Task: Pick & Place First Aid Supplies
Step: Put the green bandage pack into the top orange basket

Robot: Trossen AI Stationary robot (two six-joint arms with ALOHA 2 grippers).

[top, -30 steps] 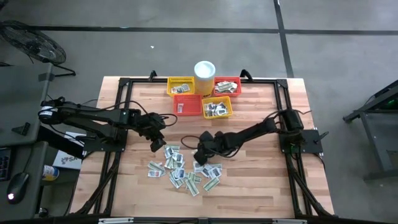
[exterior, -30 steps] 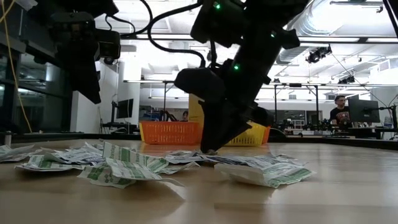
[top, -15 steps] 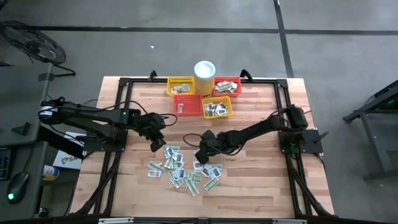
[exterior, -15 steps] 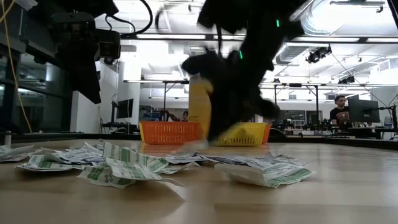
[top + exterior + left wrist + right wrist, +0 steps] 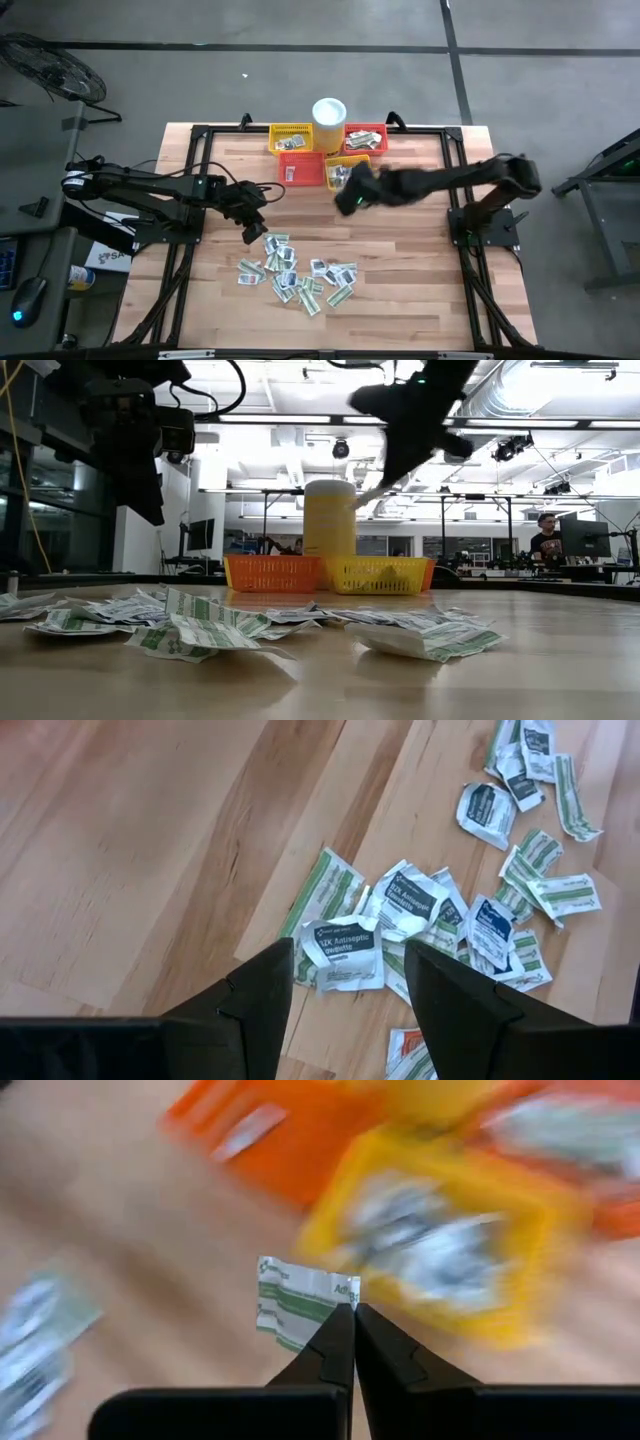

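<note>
The right gripper has its jaws pressed together on a small flat sachet, white with green stripes and dark print, which juts out from the fingertips; in the high view this gripper hangs above the desk near the centre of the frame, just below the yellow mesh basket that already holds several white and grey packets. Around that basket stand a red-orange basket to its left, another yellow basket in the upper row, a red-orange basket with packets in it at the upper right of the group, and a yellow cylindrical tub with a white lid between the two upper ones. The remaining first aid supplies lie scattered in a loose heap on the wooden desk in the lower centre of the high view: small rectangular sachets, white, grey and pale green with dark print, some overlapping, some crumpled. The low view shows the same heap across the lower left and centre, with the baskets behind it. The left gripper hovers at the upper left edge of the heap with its jaws apart, holding nothing; in the left wrist view its two dark fingers frame a white packet lying on the desk among the others
</note>
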